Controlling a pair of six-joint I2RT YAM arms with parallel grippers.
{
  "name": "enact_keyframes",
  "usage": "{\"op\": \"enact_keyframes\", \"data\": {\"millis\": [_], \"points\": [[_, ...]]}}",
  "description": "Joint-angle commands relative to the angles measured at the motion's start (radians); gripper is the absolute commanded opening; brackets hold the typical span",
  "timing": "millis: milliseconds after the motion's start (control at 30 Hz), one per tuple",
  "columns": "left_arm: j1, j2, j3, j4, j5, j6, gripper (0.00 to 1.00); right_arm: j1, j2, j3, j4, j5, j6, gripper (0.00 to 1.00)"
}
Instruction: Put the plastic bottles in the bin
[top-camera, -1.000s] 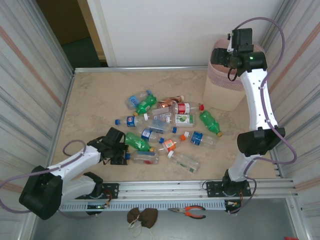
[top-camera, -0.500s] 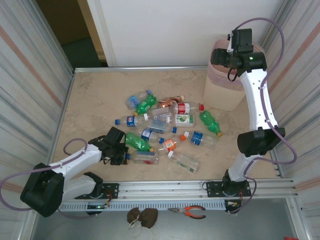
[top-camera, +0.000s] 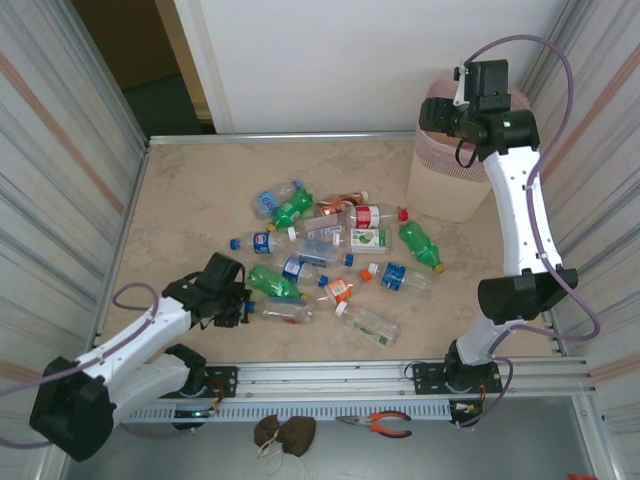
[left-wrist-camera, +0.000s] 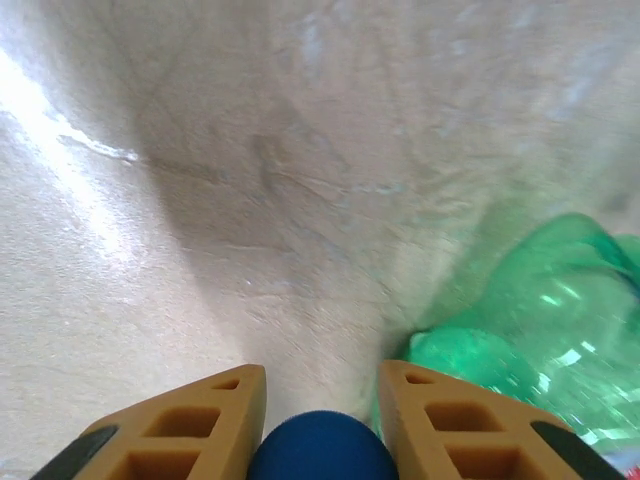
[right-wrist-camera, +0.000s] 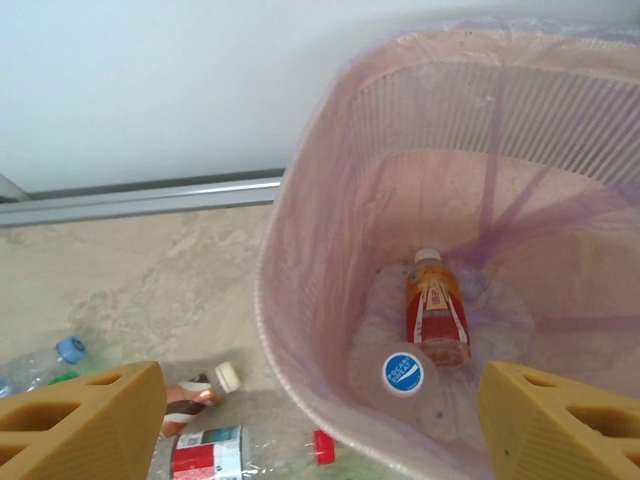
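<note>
Several plastic bottles (top-camera: 330, 250) lie scattered mid-table. My left gripper (top-camera: 238, 308) is low at the pile's near left, shut on the blue cap (left-wrist-camera: 318, 445) of a clear bottle (top-camera: 285, 311); a green bottle (left-wrist-camera: 540, 300) lies just to its right. The beige bin (top-camera: 445, 175) with its pink liner (right-wrist-camera: 300, 200) stands at the far right. My right gripper (top-camera: 442, 115) hangs over the bin's rim, open and empty (right-wrist-camera: 320, 425). Inside the bin lie an orange-and-red bottle (right-wrist-camera: 435, 310) and a clear bottle with a blue cap (right-wrist-camera: 405, 372).
Corrugated walls close in the left and right sides. A metal rail (top-camera: 400, 372) runs along the near edge, with orange-handled pliers (top-camera: 378, 424) and a brown lump (top-camera: 283, 432) below it. Bare tabletop lies at the far left (top-camera: 190, 190).
My left gripper has closed on the clear bottle's cap. The right gripper has barely moved over the bin.
</note>
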Motion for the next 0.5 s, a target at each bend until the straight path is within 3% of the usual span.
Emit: {"op": "enact_keyframes", "data": {"millis": [0, 200, 467], "points": [[0.013, -0.071, 0.052, -0.096, -0.082, 0.095, 0.25, 0.006, -0.077, -0.048, 0.051, -0.086, -0.037, 0.80], [0.063, -0.199, 0.081, 0.025, -0.129, 0.366, 0.25, 0.006, -0.197, -0.214, 0.196, -0.349, -0.041, 0.80], [0.176, -0.297, 0.112, 0.314, -0.022, 0.751, 0.20, 0.007, -0.318, -0.469, 0.448, -0.745, -0.022, 0.83]]}}
